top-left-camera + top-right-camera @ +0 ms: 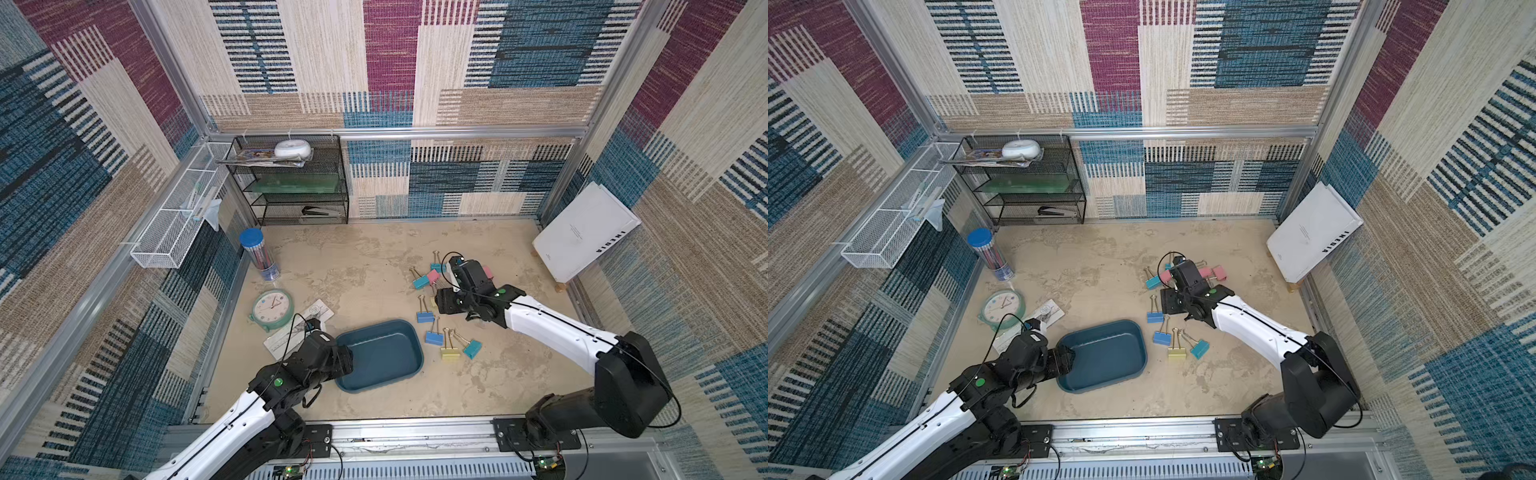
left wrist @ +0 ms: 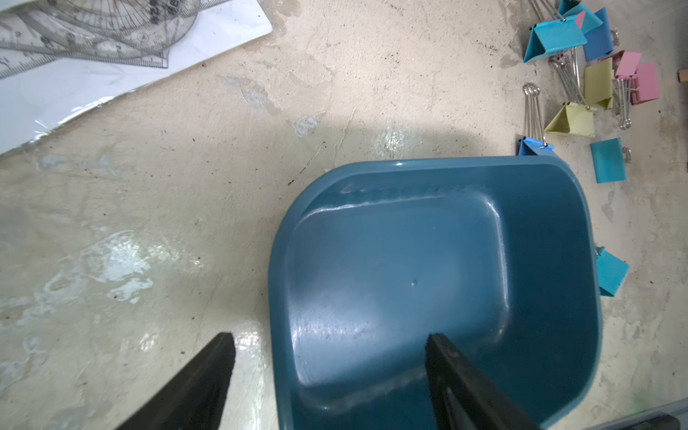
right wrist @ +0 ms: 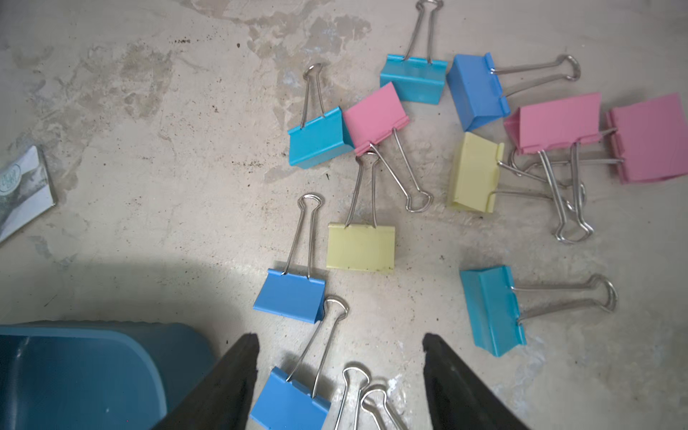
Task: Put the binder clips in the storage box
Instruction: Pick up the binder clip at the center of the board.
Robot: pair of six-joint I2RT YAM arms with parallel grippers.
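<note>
While the right hand [image 3: 339, 338] hangs over the scatter with its fingers spread and nothing between them, no clip is gripped. The left hand [image 2: 330, 340] is likewise open. One finger is inside the storage box [image 1: 380, 357] and the other outside its left wall, so it straddles the rim without pinching it. The box sits on the desk [image 1: 365, 266] towards the front, empty. The binder clips [image 3: 360, 245] all lie on the desk to the box's right and beyond it, none inside.

Step, as I judge it: picking the first clip.
- Best candidate is the blue clip [image 3: 290, 404] directly under the right hand, its body lying free.
- Close across the painted body, not the wire loops, which would likely pivot and slip.
- Leave the pink and yellow cluster [image 3: 558, 123] until later. Its handles are interlaced, so one clip may drag another.
- The left hand could close on the wall to stop the box sliding at the drop.

Views:
- The right wrist view shows the tangled handles. In both top views the right arm covers much of that cluster.
- Only the left wrist view shows the rim straddle.
- Only the top views show the box and the clips together, whole.
</note>
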